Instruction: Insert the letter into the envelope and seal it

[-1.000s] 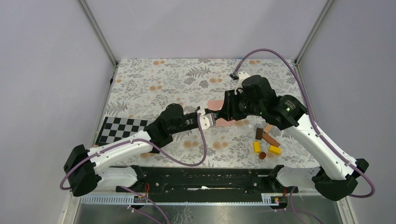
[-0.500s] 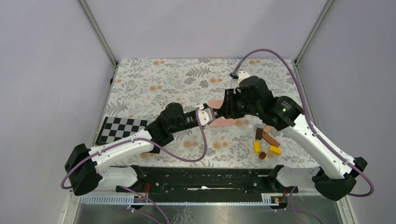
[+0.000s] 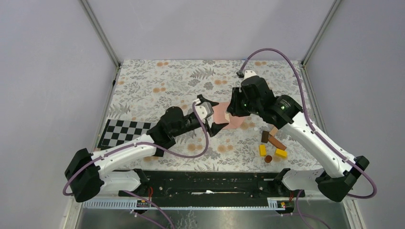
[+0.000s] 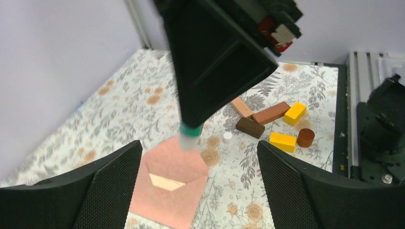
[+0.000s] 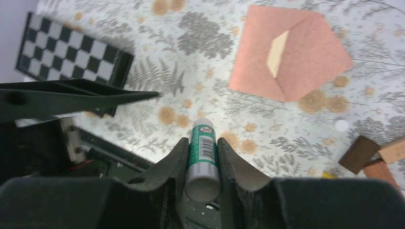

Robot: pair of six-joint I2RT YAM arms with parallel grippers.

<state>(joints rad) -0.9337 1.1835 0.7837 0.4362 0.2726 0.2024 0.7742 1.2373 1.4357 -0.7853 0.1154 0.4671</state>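
Note:
The salmon-pink envelope point(image 4: 167, 200) point(image 5: 310, 57) point(image 3: 225, 118) lies flat on the floral cloth with its triangular flap folded out. A cream strip of the letter point(image 4: 165, 182) point(image 5: 278, 47) shows in its mouth. My right gripper point(image 5: 202, 141) point(image 3: 233, 109) is shut on a green and white glue stick point(image 5: 203, 152), whose tip point(image 4: 189, 139) hangs high above the envelope. My left gripper point(image 4: 205, 191) point(image 3: 210, 116) stands wide open over the envelope's near side, with nothing between its fingers.
A black and white checkerboard point(image 3: 124, 132) point(image 5: 67, 52) lies at the left. Several wooden blocks point(image 3: 272, 143) point(image 4: 274, 121) sit to the right of the envelope. A small white cap point(image 4: 228, 137) point(image 5: 341, 125) lies between them and the envelope.
My left gripper has gone from shut to wide open and drawn back a little. My right gripper has closed further on the glue stick and shifted forward over the envelope.

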